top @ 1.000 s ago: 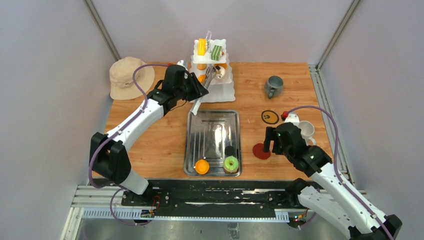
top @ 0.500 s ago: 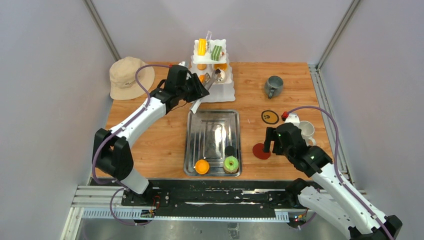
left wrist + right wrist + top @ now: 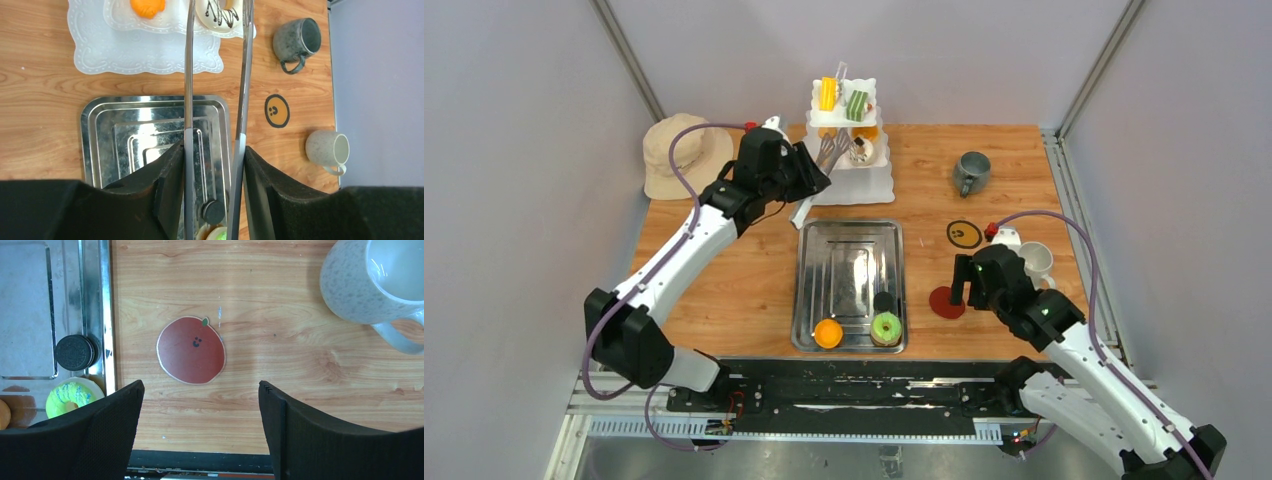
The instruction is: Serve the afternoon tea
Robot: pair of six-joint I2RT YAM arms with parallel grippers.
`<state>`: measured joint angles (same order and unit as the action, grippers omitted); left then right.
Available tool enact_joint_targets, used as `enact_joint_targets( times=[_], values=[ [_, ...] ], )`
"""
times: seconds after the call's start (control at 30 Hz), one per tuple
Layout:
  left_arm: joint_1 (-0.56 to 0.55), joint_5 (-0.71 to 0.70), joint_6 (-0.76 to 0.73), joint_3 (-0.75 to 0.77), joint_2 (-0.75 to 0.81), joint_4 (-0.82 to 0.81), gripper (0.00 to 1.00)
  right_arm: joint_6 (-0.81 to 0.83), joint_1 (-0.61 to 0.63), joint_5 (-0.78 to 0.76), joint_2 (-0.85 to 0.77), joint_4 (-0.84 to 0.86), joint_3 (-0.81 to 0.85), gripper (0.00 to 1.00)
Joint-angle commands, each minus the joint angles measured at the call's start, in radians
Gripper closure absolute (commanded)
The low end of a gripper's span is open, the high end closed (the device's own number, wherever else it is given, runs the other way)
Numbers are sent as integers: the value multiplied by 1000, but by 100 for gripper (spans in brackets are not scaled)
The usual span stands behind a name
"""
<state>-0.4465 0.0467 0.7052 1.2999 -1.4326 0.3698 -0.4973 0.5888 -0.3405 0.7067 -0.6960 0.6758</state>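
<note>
1. While the right gripper (image 3: 200, 390) hangs wide open and empty at near right, just above the red coaster (image 3: 191, 350), the white mug (image 3: 360, 285) stands on the table just to its right and a bit farther.
2. Tray (image 3: 799, 300) at near centre. At its near end are an orange pastry (image 3: 828, 333) on the left and a green donut (image 3: 886, 326) on the right, with a black cookie (image 3: 884, 301) just beyond the donut.
3. Orange coaster (image 3: 964, 234) is beyond the red one, and the grey mug (image 3: 971, 172) is at far right, well apart from the white mug.
4. Left gripper (image 3: 214, 147) at far left of centre is clamped on tongs (image 3: 189, 75), one finger against each arm. The arms are parted and reach to the stand (image 3: 145, 55). Cannot tell if the tips touch anything.
5. On the stand at far centre, a white donut (image 3: 220, 10) and an orange cake (image 3: 147, 6) sit on a lower tier. A yellow slice (image 3: 827, 93) and a green slice (image 3: 856, 104) sit on top.
6. Hat (image 3: 679, 150) at far left.
</note>
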Motion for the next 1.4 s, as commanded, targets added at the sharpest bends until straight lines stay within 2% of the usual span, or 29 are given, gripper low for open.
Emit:
enact_joint_targets(
  times=[0.0,0.2,0.4,0.7,0.93,1.17,1.37],
  values=[
    [-2,17,-80,22,82,41,54,0,7,-9,6,6,4,17],
    [-99,57,-256,-10,166,212,55,13,8,-14,16,17,10,16],
    [-178,207,-383,-157,262,299,55,16,7,-9,36,31,13,16],
    [-272,348,-460,-309,324,349,56,20,6,-16,37,34,18,16],
    [-334,210,-492,-312,268,393,56,17,7,-8,57,42,17,16],
    [-448,75,-510,-234,172,395,54,17,7,-6,62,43,16,16],
    [-505,-12,-522,-190,95,404,55,16,7,-5,63,43,12,16]
  ],
)
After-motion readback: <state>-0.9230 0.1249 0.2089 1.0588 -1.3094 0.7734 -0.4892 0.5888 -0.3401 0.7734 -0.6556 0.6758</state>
